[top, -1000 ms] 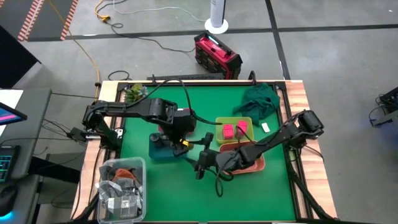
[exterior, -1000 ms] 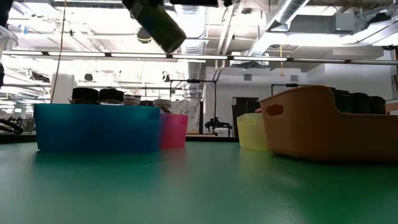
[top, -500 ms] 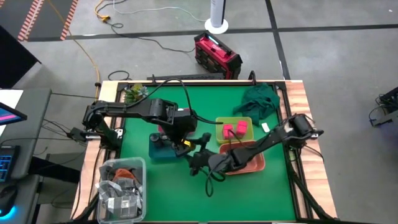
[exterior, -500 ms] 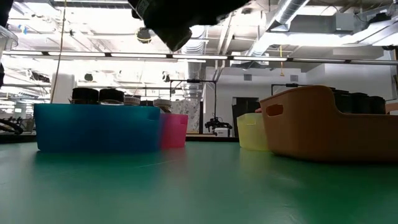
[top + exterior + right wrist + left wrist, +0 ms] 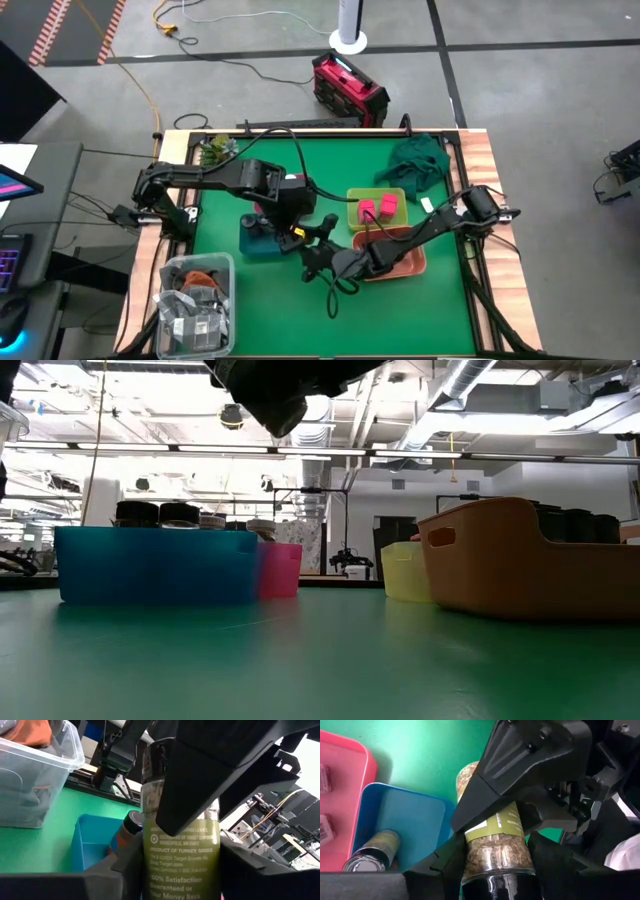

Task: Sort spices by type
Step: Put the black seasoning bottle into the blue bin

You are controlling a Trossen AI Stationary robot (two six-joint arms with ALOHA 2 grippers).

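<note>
A glass spice jar filled with herbs, with a green label, is held in the air between both grippers, beside the blue tray. My left gripper and my right gripper face each other, and both are shut on the jar. In the high view they meet at the jar. A second herb jar stands upright in the blue tray. Two pink boxes sit in the green tray. Dark tins fill the salmon tray. My left gripper pinches the jar's body near its dark end, one finger on each side, the fingers lying along the jar. The jar is lifted clear of the table. My right gripper pinches the labelled body between its two fingers, coming from the opposite end. The left gripper's finger covers the jar's far part.
The pink tray stands behind the blue tray. The green tray and the salmon tray lie to the right. A clear bin of clutter sits at the near left corner, and a green cloth at the far right.
My right gripper has moved toward the table's left and slightly toward the far edge, closing in on the left gripper and the jar it holds. The left arm has stayed in place.
</note>
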